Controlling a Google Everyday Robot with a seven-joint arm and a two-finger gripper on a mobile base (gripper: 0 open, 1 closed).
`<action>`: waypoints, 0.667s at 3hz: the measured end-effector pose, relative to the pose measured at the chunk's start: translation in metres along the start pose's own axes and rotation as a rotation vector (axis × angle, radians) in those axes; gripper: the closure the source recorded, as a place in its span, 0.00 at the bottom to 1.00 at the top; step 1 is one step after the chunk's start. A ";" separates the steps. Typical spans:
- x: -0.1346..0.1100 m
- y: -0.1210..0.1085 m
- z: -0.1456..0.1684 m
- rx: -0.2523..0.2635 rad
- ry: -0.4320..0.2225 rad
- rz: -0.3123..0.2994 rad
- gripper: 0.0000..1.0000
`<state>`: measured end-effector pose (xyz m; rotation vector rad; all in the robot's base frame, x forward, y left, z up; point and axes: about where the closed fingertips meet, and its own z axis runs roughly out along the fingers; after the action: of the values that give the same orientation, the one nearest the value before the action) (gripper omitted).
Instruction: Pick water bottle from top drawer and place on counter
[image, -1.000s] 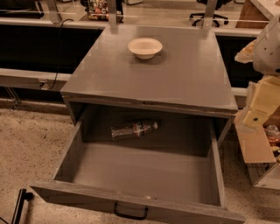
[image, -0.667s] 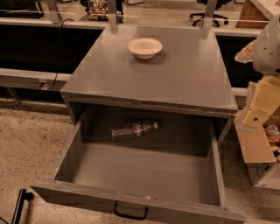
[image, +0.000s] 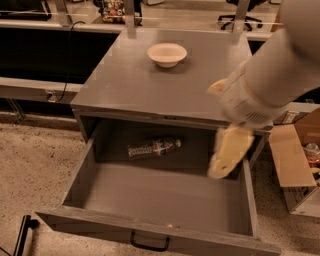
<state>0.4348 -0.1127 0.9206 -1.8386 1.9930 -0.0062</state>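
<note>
water bottle (image: 152, 148) lying on its side at rear of open top drawer (image: 165, 200), cap pointing right. gripper (image: 227, 159) hanging over drawer's right side, right of bottle and apart from it; open. white bowl (image: 167, 54) on counter (image: 130, 80). cardboard box (image: 290, 165) beside cabinet's right.

The arm (image: 287, 52) is a thick, smooth cylinder, pale grey-white, with no cables or markings visible. It ends in a narrower, lighter wrist collar (image: 245, 105) with faint rings, and a small cream nub (image: 217, 87) sits on its edge. The gripper (image: 229, 152) is cream-yellow, rounded and blurred, over the right side of the top drawer (image: 150, 200).
</note>
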 end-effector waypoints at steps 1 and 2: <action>-0.037 0.034 0.062 -0.035 -0.063 -0.046 0.00; -0.042 0.037 0.082 -0.009 -0.077 -0.054 0.00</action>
<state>0.4266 -0.0450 0.8481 -1.8688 1.8940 0.0567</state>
